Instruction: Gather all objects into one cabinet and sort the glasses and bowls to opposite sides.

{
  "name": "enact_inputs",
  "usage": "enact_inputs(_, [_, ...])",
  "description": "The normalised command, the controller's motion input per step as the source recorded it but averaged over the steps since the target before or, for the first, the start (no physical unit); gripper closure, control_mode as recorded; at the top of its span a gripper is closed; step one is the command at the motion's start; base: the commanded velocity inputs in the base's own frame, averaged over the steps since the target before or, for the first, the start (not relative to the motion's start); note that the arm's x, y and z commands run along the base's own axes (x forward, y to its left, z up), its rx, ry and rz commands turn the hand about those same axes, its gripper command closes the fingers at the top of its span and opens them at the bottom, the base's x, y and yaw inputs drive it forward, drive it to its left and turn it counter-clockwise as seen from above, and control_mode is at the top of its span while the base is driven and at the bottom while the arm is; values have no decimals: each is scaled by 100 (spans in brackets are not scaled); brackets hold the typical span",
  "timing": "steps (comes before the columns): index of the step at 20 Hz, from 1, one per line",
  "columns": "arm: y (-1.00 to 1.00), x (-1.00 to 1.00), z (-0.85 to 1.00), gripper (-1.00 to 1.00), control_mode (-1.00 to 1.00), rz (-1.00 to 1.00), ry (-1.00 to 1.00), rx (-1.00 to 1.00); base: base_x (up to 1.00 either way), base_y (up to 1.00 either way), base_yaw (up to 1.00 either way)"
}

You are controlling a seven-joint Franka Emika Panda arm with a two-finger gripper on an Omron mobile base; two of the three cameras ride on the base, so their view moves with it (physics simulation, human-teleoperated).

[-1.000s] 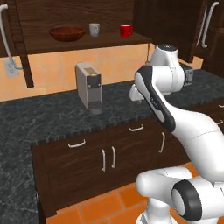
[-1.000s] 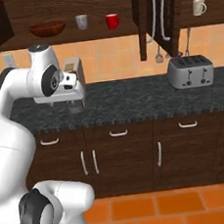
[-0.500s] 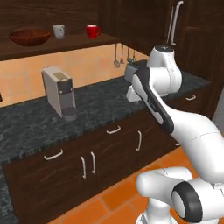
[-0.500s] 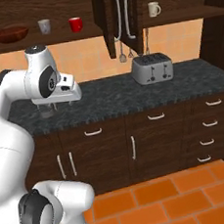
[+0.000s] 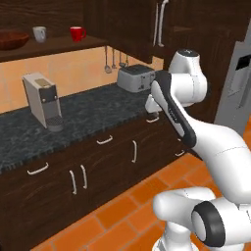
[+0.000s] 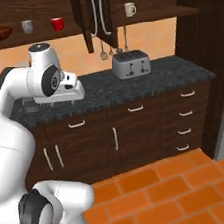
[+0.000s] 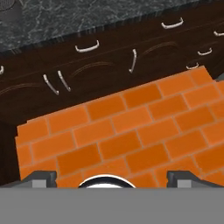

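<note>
Hand (image 7: 112, 177) spread and empty (fingertips wide apart) above open orange floor (image 7: 131, 131), counter edge (image 7: 87, 33) beyond.

A: Orange brick floor (image 7: 118, 131) down below, and dark lower cabinets (image 6: 136, 131) with small pale handles all along.

B: Black speckled counter (image 6: 174, 75) on top, peach wall (image 6: 164, 36) behind it. Grey toaster (image 6: 131, 65) on the counter, utensils (image 6: 110, 47) hanging just above.

A: Coffee machine (image 5: 43, 100) further left (boxy, cream-coloured). And on the right a tall dark panel (image 6: 207, 49), with a grey fridge (image 5: 238, 88) beside it.
</note>
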Motion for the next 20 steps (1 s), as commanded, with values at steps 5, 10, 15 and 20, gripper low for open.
enact_inputs(5, [0,0,0,-100,100,0,0,0,20,-89,2])
enact_inputs(10, [0,0,0,-100,100,0,0,0,43,-100,5])
enact_inputs(15, [0,0,0,-100,100,0,0,0,62,-94,20])
enact_inputs(20, [0,0,0,-100,100,0,0,0,38,-69,46])
